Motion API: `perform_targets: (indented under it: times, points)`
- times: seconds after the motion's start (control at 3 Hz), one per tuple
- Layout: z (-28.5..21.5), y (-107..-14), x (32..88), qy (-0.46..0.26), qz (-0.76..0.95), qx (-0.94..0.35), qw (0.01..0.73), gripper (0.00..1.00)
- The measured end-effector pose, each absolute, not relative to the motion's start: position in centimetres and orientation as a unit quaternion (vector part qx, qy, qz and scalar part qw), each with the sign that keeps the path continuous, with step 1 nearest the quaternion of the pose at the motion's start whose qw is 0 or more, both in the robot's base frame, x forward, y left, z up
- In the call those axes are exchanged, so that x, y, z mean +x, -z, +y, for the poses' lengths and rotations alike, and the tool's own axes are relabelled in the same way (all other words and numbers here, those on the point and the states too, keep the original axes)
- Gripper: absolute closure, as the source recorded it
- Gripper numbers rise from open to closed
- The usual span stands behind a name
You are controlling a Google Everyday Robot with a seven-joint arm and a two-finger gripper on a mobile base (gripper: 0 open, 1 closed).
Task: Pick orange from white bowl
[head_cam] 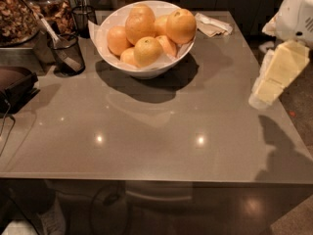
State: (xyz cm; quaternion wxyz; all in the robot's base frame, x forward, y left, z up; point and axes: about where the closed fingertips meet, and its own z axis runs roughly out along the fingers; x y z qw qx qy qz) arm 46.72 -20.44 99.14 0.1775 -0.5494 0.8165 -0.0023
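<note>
The white bowl (146, 70), wide and lined with white paper, stands at the back middle of the grey table (156, 131). It holds a pile of several orange fruits. The orange (141, 23), tall, oval and deep orange, sits on top of the pile. A rounder orange (181, 26) lies to its right and a smaller yellowish one (147, 51) in front. My gripper (276, 75), pale cream under a white arm (297, 13), hangs over the table's right edge, well right of the bowl and empty.
Two black mesh cups (66, 53) with utensils stand left of the bowl. Glass jars of dried food (17, 16) and a dark object (14, 84) sit at the far left. Folded napkins (212, 24) lie behind the bowl to the right.
</note>
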Motion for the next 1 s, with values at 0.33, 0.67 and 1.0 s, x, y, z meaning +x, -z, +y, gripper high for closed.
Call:
perform_targets:
  times: [0.33,0.67,1.0]
  points:
    - [-19.1,-100.3,49.9,-0.012,0.844,-0.507,0.175,0.0]
    - [-18.6,-100.9,50.4,-0.012,0.844,-0.502,0.188,0.0]
    - [-17.9,-101.0,51.3,-0.032,0.845,-0.494,0.204,0.0]
